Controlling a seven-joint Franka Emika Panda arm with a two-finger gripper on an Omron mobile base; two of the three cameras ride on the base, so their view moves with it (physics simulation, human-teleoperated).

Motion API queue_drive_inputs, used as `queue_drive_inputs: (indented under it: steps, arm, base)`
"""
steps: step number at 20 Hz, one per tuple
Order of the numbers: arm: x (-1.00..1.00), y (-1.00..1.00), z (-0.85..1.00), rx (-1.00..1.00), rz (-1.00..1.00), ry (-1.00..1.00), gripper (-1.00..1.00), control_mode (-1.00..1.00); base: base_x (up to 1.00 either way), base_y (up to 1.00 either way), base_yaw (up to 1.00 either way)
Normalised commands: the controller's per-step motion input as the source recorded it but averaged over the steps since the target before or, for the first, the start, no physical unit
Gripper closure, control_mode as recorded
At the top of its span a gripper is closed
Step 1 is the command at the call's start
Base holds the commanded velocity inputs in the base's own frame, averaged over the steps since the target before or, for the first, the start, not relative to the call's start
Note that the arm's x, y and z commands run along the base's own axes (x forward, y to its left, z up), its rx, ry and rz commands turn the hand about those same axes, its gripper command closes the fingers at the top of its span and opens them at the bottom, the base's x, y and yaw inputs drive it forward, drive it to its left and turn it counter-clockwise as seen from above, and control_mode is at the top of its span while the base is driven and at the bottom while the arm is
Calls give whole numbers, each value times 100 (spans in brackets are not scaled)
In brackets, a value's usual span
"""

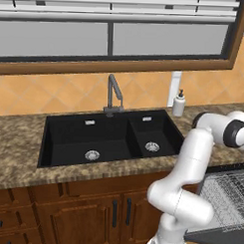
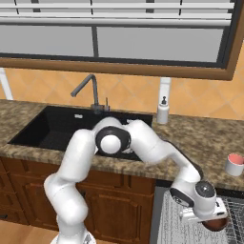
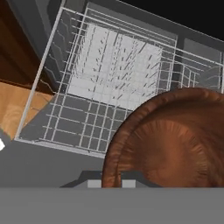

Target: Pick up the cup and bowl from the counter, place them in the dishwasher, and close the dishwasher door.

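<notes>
Fingers (image 2: 213,222) are clenched on the bowl (image 2: 217,224), though the finger tips themselves are hard to make out in the right base view, where the white hand covers them; in the hand view they show at the bottom, one on each side of the bowl's rim. In the right base view just a dark brown sliver of the bowl shows under the hand, just above the bottom edge.

Held this way, the bowl hangs over the dishwasher (image 2: 190,224), above its light grey wire rack (image 3: 109,83). Whether it touches the wires cannot be told. No dish is visible on the part of the rack that shows in the hand view; the bowl hides the rack's near right part. In the left base view the arm blocks the rack's left side (image 1: 226,197), and the frame edge crops the dishwasher door (image 1: 224,239).

On the counter (image 2: 200,138), the cup (image 2: 234,164) stands upright near the right edge of the right base view, well apart from the black double sink (image 1: 108,136). A white soap dispenser bottle (image 1: 179,103) stands behind the sink's right basin. Both of the 2 basins look bare except for their drains.
</notes>
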Motion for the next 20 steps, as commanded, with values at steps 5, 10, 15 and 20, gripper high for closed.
queue_drive_inputs:
  steps: [5,10,15,20]
  arm:
    - [11,-7,-25,39,-5,-20,100,-100]
    - [0,-3,-40,45,-7,-34,100,-100]
    - [18,2,-53,14,-5,-4,100,-100]
    - [53,7,-49,0,0,11,100,-100]
  base:
    - [0,0,0]
    - [0,0,0]
    - [0,0,0]
    - [0,0,0]
